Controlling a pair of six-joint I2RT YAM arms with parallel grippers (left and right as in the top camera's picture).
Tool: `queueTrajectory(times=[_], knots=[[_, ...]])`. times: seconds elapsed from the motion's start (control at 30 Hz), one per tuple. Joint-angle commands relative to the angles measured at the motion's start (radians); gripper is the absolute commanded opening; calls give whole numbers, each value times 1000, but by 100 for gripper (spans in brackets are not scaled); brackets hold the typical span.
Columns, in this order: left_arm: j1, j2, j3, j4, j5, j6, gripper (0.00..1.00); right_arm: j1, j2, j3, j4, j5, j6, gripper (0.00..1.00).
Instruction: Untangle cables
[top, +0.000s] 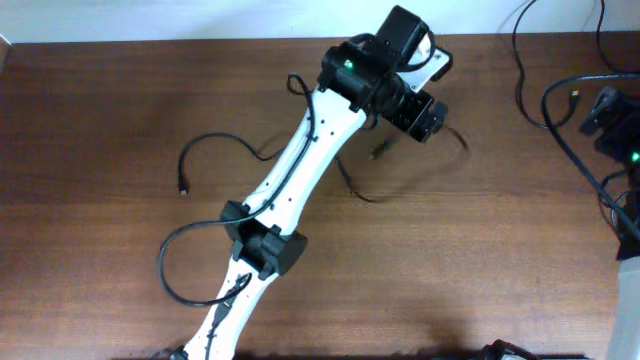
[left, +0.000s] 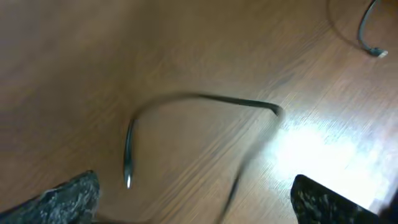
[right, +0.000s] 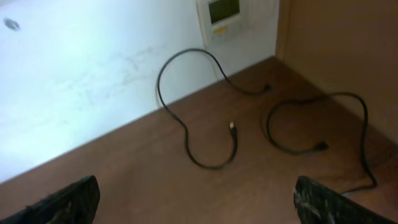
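Observation:
Thin black cables lie in separate strands on the brown table. One curved cable (top: 205, 140) lies at the left with its plug (top: 183, 190) toward the front. Another cable (top: 358, 190) runs under my left arm, and its plug (top: 377, 152) sits beside my left gripper (top: 425, 118). In the left wrist view this cable (left: 186, 97) is blurred and arches ahead of the open, empty left gripper (left: 196, 202). My right gripper (right: 196, 202) is open and empty. Two cables (right: 186, 127) (right: 292, 146) lie ahead of it by the wall.
The white left arm (top: 290, 170) stretches diagonally across the table. The right arm (top: 610, 115) sits at the far right edge among thicker black wires (top: 575, 155). A white wall with a small box (right: 224, 15) borders the table.

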Motion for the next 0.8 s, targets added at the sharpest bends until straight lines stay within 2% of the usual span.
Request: queueTrajectory(times=[0.0, 0.17, 0.37, 0.47, 0.57, 0.77], knots=[[6, -216, 125, -16, -105, -11, 99, 6, 19, 15, -15, 13, -6, 99], [6, -487, 142, -89, -369, -11, 99, 56, 23, 15, -29, -32, -6, 99], [6, -700, 141, -206, -469, -11, 99, 325, 98, 15, -61, -32, -10, 99], [6, -748, 141, -262, -507, -11, 99, 523, 205, 15, -63, -34, -167, 99], [6, -746, 140, -287, -521, -11, 99, 634, 292, 15, -56, -61, -290, 99], [6, -739, 128, -298, -547, -11, 99, 828, 493, 15, -56, -311, -613, 99]])
